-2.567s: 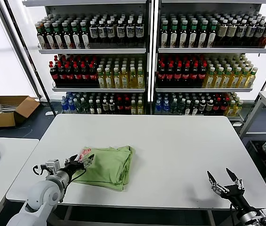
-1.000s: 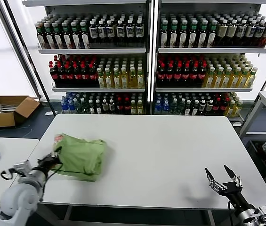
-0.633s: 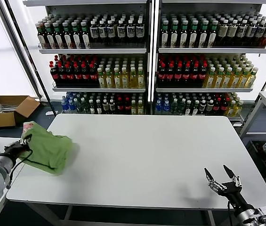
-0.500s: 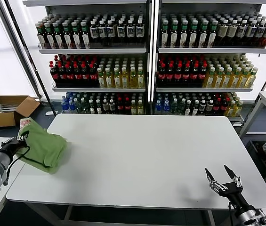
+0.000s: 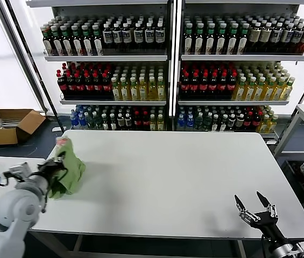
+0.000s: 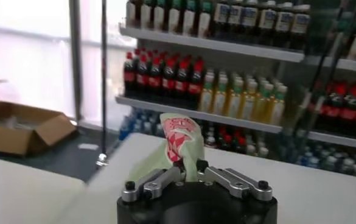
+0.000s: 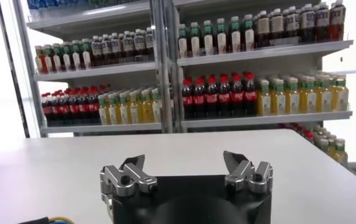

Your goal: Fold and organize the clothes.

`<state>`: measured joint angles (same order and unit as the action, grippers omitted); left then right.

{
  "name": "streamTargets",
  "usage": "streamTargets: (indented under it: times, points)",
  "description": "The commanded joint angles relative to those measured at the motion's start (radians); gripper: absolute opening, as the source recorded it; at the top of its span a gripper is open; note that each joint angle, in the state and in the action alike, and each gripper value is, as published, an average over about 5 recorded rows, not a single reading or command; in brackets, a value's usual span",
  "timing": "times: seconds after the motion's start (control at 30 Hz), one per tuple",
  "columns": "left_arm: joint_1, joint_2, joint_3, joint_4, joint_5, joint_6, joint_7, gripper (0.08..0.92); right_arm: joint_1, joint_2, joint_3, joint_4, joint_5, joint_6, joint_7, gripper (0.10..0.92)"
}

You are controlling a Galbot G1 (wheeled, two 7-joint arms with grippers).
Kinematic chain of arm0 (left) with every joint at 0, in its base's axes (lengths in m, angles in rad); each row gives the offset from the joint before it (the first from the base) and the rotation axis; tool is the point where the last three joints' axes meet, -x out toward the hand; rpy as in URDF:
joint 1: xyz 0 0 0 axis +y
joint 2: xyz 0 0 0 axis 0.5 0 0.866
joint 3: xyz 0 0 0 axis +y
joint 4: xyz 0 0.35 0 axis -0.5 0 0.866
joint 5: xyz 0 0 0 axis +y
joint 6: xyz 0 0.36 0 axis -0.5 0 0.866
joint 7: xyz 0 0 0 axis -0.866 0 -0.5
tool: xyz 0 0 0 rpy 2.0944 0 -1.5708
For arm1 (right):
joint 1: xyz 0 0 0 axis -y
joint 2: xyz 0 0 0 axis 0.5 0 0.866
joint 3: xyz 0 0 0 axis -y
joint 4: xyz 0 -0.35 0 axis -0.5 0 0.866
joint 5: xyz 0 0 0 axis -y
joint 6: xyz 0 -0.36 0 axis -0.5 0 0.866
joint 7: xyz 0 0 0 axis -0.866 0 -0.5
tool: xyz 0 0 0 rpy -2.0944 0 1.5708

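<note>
Your left gripper (image 5: 55, 165) is over the left edge of the white table (image 5: 184, 177), forearm reaching in from outside that edge, jaws pinched on the polo shirt (image 5: 68, 171). Shirt's bunched, hanging long-axis vertical, printed end up. Right gripper (image 5: 255, 207) idles at the table's front right corner, fingers spread.

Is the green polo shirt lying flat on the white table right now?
No: the left gripper is shut on the polo shirt, which hangs bunched at the table's left edge.
</note>
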<state>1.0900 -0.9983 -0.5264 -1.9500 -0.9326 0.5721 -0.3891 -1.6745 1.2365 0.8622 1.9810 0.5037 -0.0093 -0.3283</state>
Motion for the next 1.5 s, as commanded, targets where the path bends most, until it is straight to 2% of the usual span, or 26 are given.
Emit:
streamTargets:
  times: [0.03, 0.2, 0.33, 0.47, 0.6, 0.87, 1.1, 1.33, 1.5]
  points:
    - [-0.159, -0.340, 0.432, -0.011, -0.025, 0.005, -0.253, 0.132, -0.032, 0.023, 0.013, 0.016, -0.020, 0.002, 0.000, 0.823]
    - [-0.169, -0.429, 0.504, 0.094, 0.044, 0.004, -0.233, 0.132, -0.053, 0.033, 0.028, 0.030, -0.023, 0.005, 0.000, 0.823]
    - [-0.174, -0.463, 0.509, 0.143, 0.025, -0.007, -0.228, 0.132, -0.066, 0.037, 0.026, 0.037, -0.032, 0.008, -0.001, 0.823]
    - [-0.183, -0.464, 0.491, 0.159, -0.038, -0.032, -0.212, 0.132, -0.067, 0.038, 0.014, 0.047, -0.043, 0.005, 0.002, 0.823]
    - [-0.162, -0.426, 0.470, 0.121, -0.101, -0.048, -0.161, 0.149, -0.054, 0.029, -0.002, 0.056, -0.047, -0.011, 0.012, 0.823]
    - [-0.072, -0.301, 0.361, 0.007, -0.206, -0.039, 0.041, 0.361, 0.048, -0.040, -0.105, 0.061, -0.036, -0.144, 0.093, 0.823]
    - [-0.016, -0.165, 0.157, -0.003, 0.145, -0.052, 0.248, 0.561, 0.331, -0.130, -0.426, -0.015, 0.017, -0.291, 0.213, 0.823]
    - [0.057, -0.119, -0.018, -0.064, 0.166, -0.059, 0.256, 0.763, 0.634, -0.112, -0.757, -0.181, 0.067, -0.387, 0.290, 0.823]
    - [0.143, -0.149, -0.066, -0.129, 0.155, -0.056, 0.251, 0.819, 0.738, -0.087, -0.882, -0.258, 0.066, -0.412, 0.306, 0.823]
